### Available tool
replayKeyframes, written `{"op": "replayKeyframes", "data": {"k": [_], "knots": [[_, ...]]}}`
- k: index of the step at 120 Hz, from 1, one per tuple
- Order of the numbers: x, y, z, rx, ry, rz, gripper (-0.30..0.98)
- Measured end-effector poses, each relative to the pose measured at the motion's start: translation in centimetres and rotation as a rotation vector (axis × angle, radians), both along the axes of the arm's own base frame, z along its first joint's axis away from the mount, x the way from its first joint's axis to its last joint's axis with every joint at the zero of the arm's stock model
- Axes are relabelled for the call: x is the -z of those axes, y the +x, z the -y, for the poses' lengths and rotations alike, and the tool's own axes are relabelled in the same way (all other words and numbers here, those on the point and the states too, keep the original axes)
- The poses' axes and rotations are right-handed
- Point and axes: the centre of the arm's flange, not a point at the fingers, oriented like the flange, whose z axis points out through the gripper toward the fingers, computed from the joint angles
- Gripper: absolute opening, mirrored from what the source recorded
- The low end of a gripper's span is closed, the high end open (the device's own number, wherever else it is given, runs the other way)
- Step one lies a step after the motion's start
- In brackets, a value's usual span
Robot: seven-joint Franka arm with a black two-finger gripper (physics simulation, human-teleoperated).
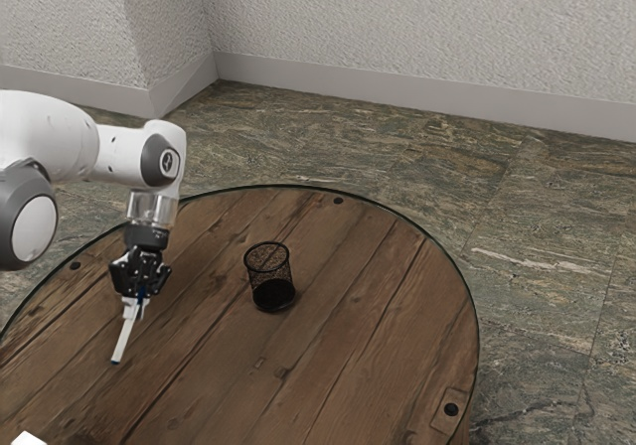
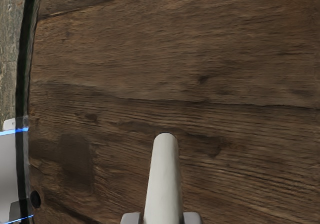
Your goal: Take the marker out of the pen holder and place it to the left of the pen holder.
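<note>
My gripper (image 1: 134, 306) is over the exterior view's left part of the round table, shut on the white marker (image 1: 122, 342). The marker slants downward from the fingertips, and whether its low end touches the wood I cannot tell. To the exterior view's right of it stands the black mesh pen holder (image 1: 269, 278), upright, with no marker in it. In the wrist view, the gripper (image 2: 162, 218) has a fingertip on each side of the marker (image 2: 164, 179), whose rounded end points away from the hand.
The round wooden table (image 1: 348, 316) has a dark rim, with stone floor (image 1: 537, 266) beyond it. A small white object (image 1: 28, 439) shows at the exterior view's lower left corner. A grey-white part with blue lines (image 2: 9, 171) lies past the table's edge in the wrist view.
</note>
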Motion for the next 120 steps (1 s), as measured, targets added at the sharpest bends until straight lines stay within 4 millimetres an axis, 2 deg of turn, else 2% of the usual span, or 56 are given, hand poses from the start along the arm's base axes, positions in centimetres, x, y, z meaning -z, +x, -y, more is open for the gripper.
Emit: {"op": "replayKeyframes", "data": {"k": [19,36,48,56,60,64,77,83,87,93,102,112,120], "knots": [[0.1,0.8,-0.1,0.001,0.002,0.060,0.20],[-0.4,2.0,-0.3,0.012,0.005,0.152,0.32],[-0.9,3.0,-0.7,0.025,0.017,0.218,0.38],[-2.1,3.6,-1.5,0.029,0.032,0.269,0.42],[-3.6,4.0,-1.7,0.034,0.036,0.308,0.44],[-6.1,4.3,-1.8,0.043,0.040,0.366,0.45],[-16.9,4.1,-1.7,0.090,0.059,0.589,0.52],[-21.6,3.5,-0.7,0.133,0.064,0.680,0.56],[-24.0,3.1,0.4,0.168,0.066,0.727,0.57],[-26.3,2.8,1.5,0.238,0.060,0.773,0.60],[-29.2,2.5,2.2,0.349,0.025,0.839,0.62],[-30.7,2.4,2.5,0.442,-0.024,0.869,0.64],[-31.0,2.3,2.8,0.512,-0.057,0.875,0.66]]}}
